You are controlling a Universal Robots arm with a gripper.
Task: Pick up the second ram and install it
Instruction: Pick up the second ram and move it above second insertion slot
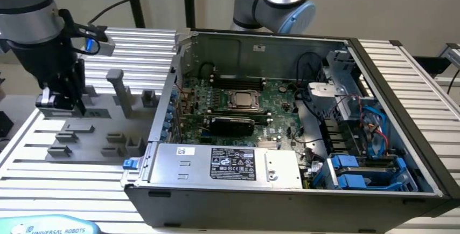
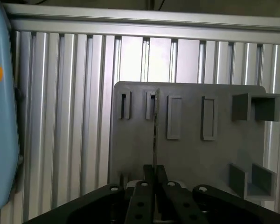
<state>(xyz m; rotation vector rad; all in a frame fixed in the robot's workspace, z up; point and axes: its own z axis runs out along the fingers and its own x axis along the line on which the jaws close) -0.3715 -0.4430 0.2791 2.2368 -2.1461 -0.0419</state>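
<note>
Item count: one computer case [image 1: 287, 204], one motherboard [image 1: 277, 98], one processor [image 1: 244, 100], one power supply [image 1: 223, 164], one grey fixture plate [image 2: 191, 156] with several slots [image 2: 174, 117] and holders, one ram stick [image 2: 155, 130], one claw [image 2: 155, 170], one robot arm [image 1: 29, 32] [image 1: 284, 5], one teach pendant [image 2: 0, 116], one bench [image 1: 402, 72]

This is a robotics lab or workshop: an open computer case [image 1: 287, 193] lies on a ribbed aluminium table [image 1: 420, 77], near a grey fixture plate [image 1: 93, 121] and a robot arm [image 1: 284, 2].
</note>
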